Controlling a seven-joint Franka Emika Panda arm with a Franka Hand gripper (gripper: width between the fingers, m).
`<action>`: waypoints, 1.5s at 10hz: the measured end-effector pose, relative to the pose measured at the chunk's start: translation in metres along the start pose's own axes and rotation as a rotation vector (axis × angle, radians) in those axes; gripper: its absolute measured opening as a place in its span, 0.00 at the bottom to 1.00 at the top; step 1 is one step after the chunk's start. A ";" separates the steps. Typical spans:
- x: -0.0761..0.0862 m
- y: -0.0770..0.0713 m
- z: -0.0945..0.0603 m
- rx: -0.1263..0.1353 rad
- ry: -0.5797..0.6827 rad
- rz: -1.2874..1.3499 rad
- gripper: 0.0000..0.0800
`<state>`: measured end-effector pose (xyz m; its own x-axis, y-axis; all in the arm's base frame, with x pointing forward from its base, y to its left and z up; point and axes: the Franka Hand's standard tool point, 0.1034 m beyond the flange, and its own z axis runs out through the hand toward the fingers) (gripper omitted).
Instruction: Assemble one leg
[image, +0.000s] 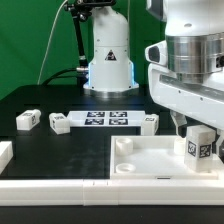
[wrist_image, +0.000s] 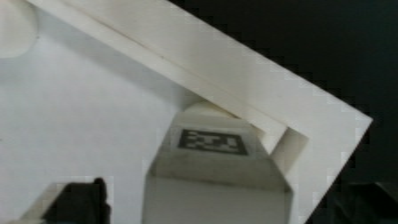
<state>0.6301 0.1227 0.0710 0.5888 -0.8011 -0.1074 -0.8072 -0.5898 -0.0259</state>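
Just below the hand (image: 188, 126), the leg (image: 198, 148) stands upright at a corner of the panel (image: 140, 166); whether clasped, I cannot tell.

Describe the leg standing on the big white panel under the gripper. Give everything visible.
The leg is a small stubby white block, plastic by its look, with a square black-and-white tag on the face toward the exterior camera. It stands upright at a corner of the large white panel, at the exterior view's right, resting on it. The gripper hangs just above; its fingers seem spread clear of it.
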 end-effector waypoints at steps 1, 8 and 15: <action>-0.001 -0.001 0.000 -0.001 0.001 -0.123 0.80; 0.005 -0.001 -0.002 -0.064 0.027 -0.996 0.81; 0.006 0.000 -0.002 -0.064 0.027 -1.038 0.36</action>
<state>0.6341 0.1176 0.0728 0.9940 0.1018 -0.0404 0.1002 -0.9942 -0.0399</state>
